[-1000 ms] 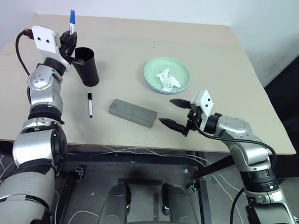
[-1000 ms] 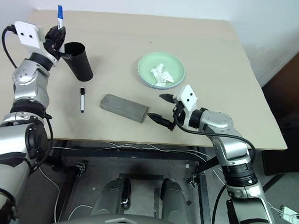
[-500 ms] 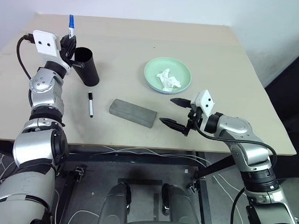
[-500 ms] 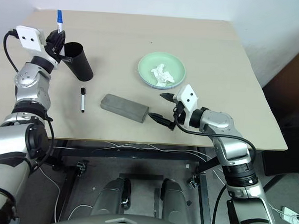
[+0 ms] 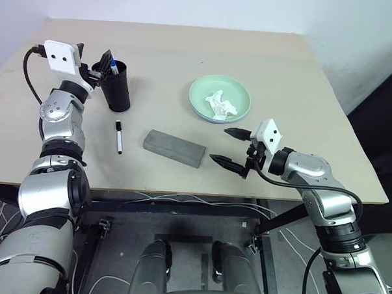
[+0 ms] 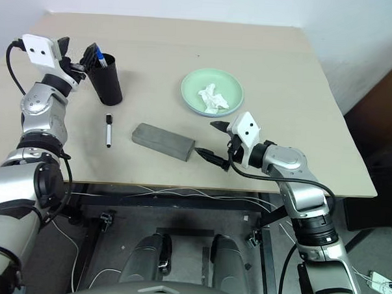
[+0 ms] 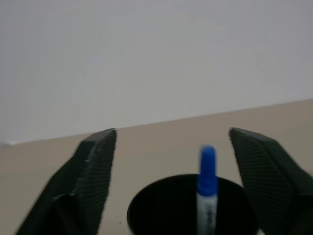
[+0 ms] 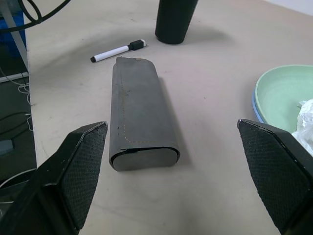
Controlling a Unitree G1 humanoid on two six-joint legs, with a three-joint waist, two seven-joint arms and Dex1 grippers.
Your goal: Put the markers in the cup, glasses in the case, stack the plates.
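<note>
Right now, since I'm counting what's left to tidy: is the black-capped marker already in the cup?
No, the black-capped marker lies on the table near the cup, which holds the blue-capped one.

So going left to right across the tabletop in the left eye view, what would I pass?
Black cup holding the blue-capped marker → black-capped marker → grey case → mint green plate with a crumpled tissue → open right gripper.

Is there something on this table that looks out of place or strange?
Yes. A crumpled white tissue lies in the mint green plate, which sits on the blue plate. It does not belong there. The black-capped marker lies loose beside the cup.
</note>
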